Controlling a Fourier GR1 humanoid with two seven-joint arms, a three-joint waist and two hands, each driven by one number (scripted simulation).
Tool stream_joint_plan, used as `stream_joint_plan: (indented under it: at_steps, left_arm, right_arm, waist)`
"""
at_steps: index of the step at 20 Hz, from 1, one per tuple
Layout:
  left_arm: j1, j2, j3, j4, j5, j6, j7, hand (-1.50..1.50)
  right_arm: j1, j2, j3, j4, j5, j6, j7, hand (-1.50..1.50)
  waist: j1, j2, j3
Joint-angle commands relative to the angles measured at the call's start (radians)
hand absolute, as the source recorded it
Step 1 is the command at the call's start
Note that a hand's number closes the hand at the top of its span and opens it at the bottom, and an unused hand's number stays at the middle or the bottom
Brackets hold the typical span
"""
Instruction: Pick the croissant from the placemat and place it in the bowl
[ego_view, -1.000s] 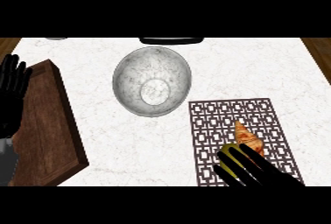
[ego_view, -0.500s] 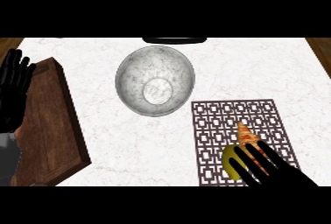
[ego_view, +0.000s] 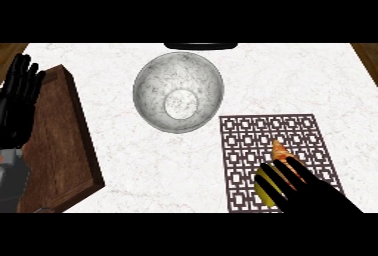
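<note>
The right hand (ego_view: 310, 187) is reaching over the croissant (ego_view: 280, 151), whose tip is pointing away beyond the fingers; the bowl (ego_view: 179, 91) is sitting far-left of it.

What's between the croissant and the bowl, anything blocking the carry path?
Nothing visible. The croissant lies on the placemat under the right hand; only bare counter separates the mat from the bowl. The wooden board and the resting left hand sit off to the side.

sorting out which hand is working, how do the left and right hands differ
The left hand rests at the view's left edge, fingers straight and up, touching nothing; the right hand lies over the placemat, fingers covering most of the croissant. Both are black.
</note>
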Motion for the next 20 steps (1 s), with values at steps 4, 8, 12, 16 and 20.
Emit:
stream_joint_plan:
  at_steps: [4,8,12,16,20]
  left_arm:
    - [-0.033,-0.021,0.021,0.027,-0.026,-0.015,-0.008,0.00]
    - [-0.023,-0.034,0.041,0.062,-0.030,-0.036,-0.041,0.00]
    - [0.072,-0.078,0.010,-0.053,-0.057,-0.010,-0.035,0.00]
    - [0.045,-0.047,0.048,-0.011,-0.048,-0.062,-0.048,0.00]
    - [-0.004,-0.042,0.059,-0.009,-0.042,-0.066,0.022,0.00]
  right_arm:
    - [0.045,0.075,0.030,0.095,0.150,-0.041,-0.067,-1.50]
    - [0.061,0.033,-0.039,0.136,0.178,-0.052,-0.174,-1.50]
    - [0.089,-0.062,-0.145,0.174,0.177,-0.121,-0.348,-1.50]
    - [0.055,0.043,-0.077,0.338,0.287,-0.203,-0.421,-1.50]
    - [0.008,0.115,-0.116,0.317,0.275,-0.099,-0.427,-1.50]
  waist:
    - [-0.002,0.001,0.001]
    - [-0.002,0.002,0.000]
    - [0.001,0.000,0.001]
    - [0.004,0.001,0.001]
    - [0.002,0.001,0.000]
